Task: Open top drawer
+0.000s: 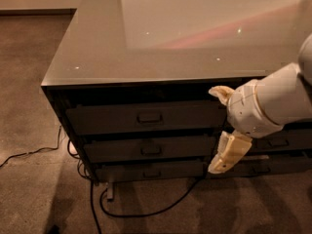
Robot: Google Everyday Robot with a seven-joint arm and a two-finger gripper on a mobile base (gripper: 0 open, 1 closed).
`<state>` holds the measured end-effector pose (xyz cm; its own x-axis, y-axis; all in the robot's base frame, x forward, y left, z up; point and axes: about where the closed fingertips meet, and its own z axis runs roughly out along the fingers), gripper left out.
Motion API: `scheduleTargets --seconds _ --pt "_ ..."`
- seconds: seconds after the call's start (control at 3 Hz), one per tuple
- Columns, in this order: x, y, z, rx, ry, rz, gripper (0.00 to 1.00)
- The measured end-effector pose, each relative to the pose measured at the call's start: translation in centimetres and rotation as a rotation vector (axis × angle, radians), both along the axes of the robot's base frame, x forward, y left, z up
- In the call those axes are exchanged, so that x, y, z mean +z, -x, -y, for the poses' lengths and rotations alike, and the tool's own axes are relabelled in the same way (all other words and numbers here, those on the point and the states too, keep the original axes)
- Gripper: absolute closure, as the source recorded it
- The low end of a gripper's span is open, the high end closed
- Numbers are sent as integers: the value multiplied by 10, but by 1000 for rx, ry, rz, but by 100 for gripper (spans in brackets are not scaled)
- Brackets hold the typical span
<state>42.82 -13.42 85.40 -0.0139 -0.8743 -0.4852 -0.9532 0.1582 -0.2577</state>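
The top drawer (107,119) is a wide dark grey front under the counter top, with a small rectangular pull (149,117) at its centre. It looks shut, flush with the two shallower drawers below it (117,149). My gripper (214,129) hangs in front of the top drawer's right end, well to the right of the pull. Its pale fingers are spread apart, one finger (220,92) up near the counter edge and the other (226,154) lower, by the bottom drawer. It holds nothing.
The glossy grey counter top (97,48) overhangs the drawers. A second column of drawers (282,143) lies behind my white arm (273,106). Black cables (146,211) trail on the brown floor under and to the left of the cabinet.
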Motion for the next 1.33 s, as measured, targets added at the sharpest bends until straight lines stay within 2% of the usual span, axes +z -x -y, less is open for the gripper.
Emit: scheduleTargets --seconds 0.33,0.67,1.0,1.33 --pt "-52 -51 -64 62 -14 0 0" --pt "-52 -51 -63 61 -15 1 0" --pt "-62 -60 -77 68 -71 0 0" --pt "-84 -74 -86 57 -111 -22 0"
